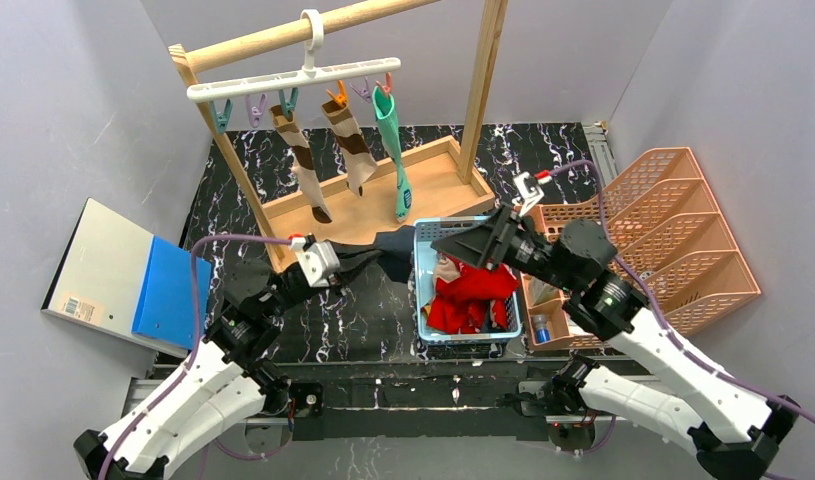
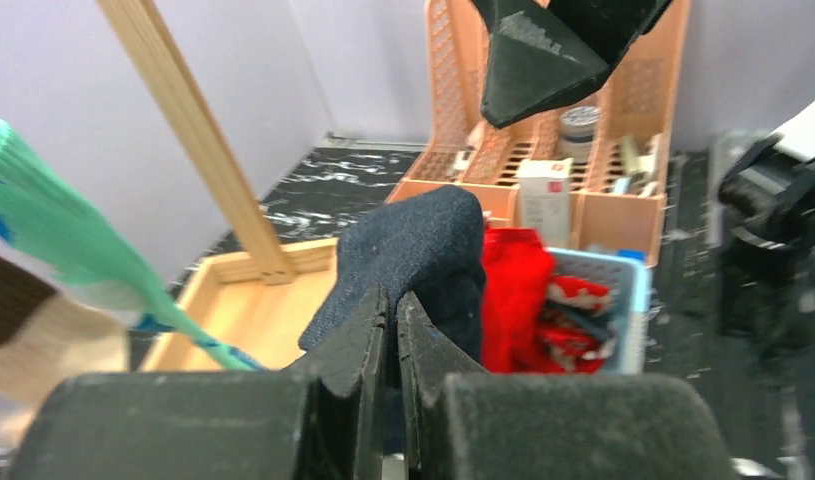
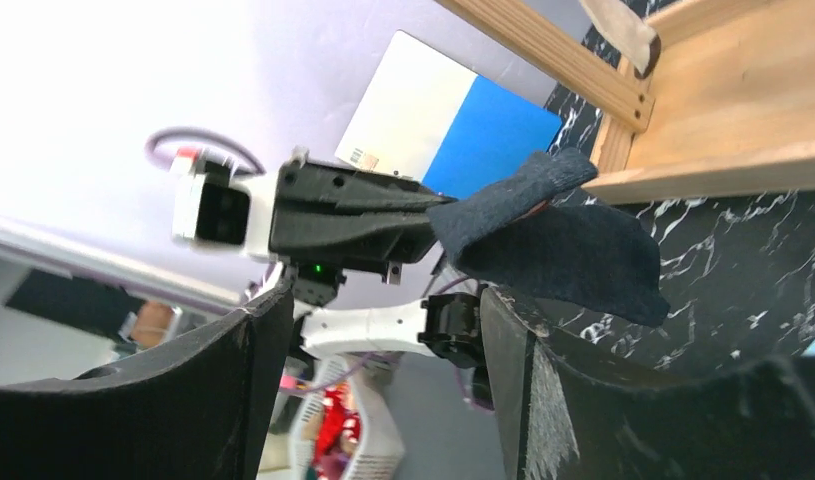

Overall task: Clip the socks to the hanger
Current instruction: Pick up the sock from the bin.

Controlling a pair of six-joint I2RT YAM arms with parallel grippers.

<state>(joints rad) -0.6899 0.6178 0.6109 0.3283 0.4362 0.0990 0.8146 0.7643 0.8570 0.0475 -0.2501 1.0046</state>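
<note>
Now the left gripper [image 2: 393, 300] clamps the navy sock [image 2: 423, 240], right gripper [image 1: 455, 245] gapes empty; lifting to the hanger [image 1: 283, 80] likely follows.

hanger [image 1: 293, 78]: 1, white
clips [image 1: 221, 113]: 6 vis. (2 teal, 2 purple, 2 orange-red)
banded socks [image 1: 305, 160]: 2, brn/beige, hung
teal-green sock [image 1: 393, 140]: 1, hung
navy sock [image 2: 413, 250]: 1
total hung: 3
red socks [image 1: 473, 295]: heap in basket, cnt n/a, can't separate
wooden rack [image 1: 283, 33]: 1
blue basket [image 1: 421, 290]: 1
peach tray [image 1: 683, 235]: 1, 4 bays
blue/white box [image 1: 133, 275]: 1
arms [image 1: 198, 385]: 2
</note>
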